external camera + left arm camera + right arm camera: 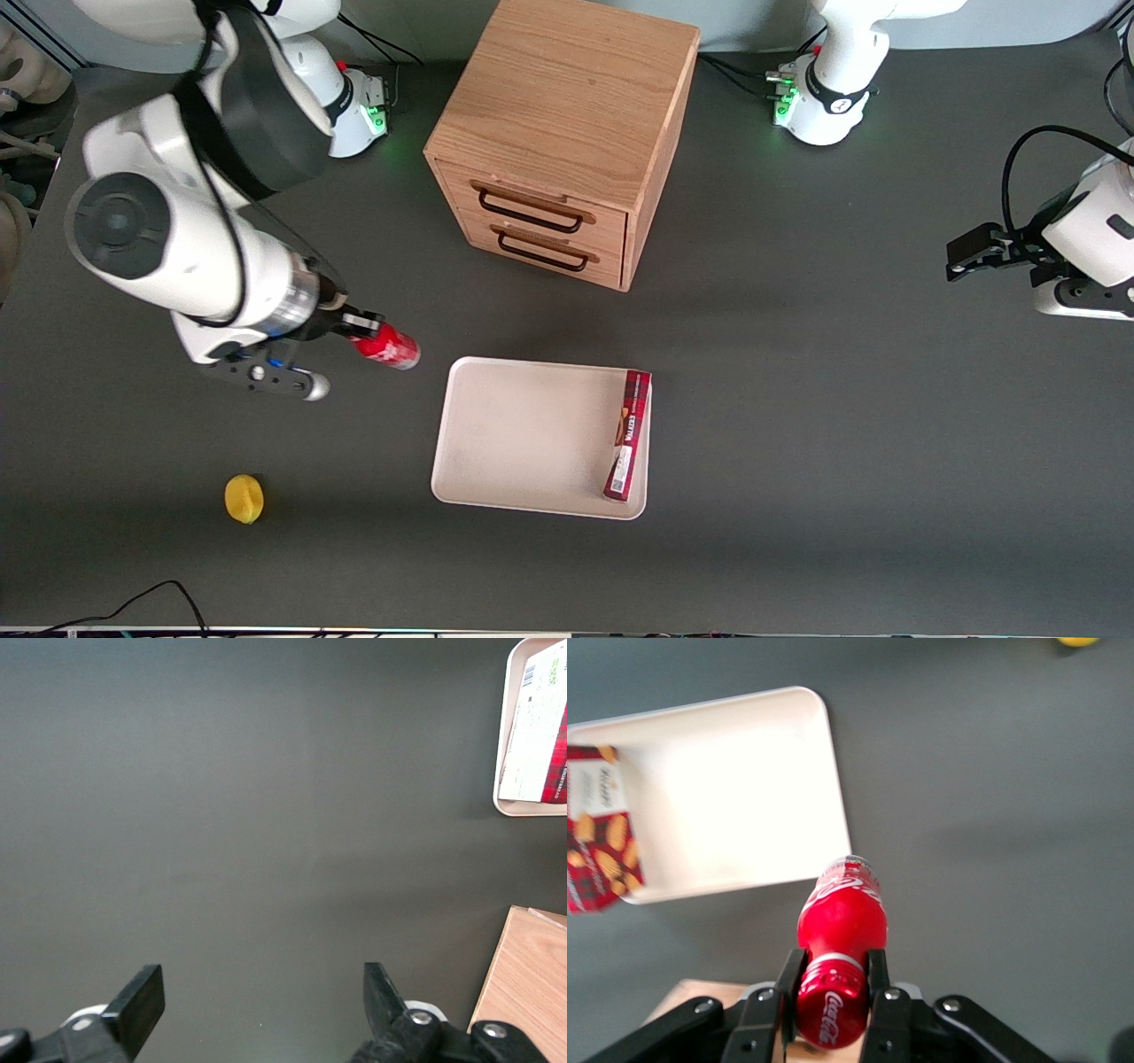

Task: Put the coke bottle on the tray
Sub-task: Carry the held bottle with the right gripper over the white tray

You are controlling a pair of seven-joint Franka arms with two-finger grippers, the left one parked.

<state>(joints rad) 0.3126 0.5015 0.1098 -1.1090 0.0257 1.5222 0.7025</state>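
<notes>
The coke bottle is red with a red cap and hangs tilted above the dark table, held by its cap end. My right gripper is shut on its neck. It is beside the cream tray, toward the working arm's end, not over it. In the right wrist view the fingers clamp the bottle just below the cap, and the tray lies past the bottle's base.
A long flat dark-red box lies along the tray's edge toward the parked arm's end. A wooden two-drawer cabinet stands farther from the camera than the tray. A yellow lemon lies nearer the camera.
</notes>
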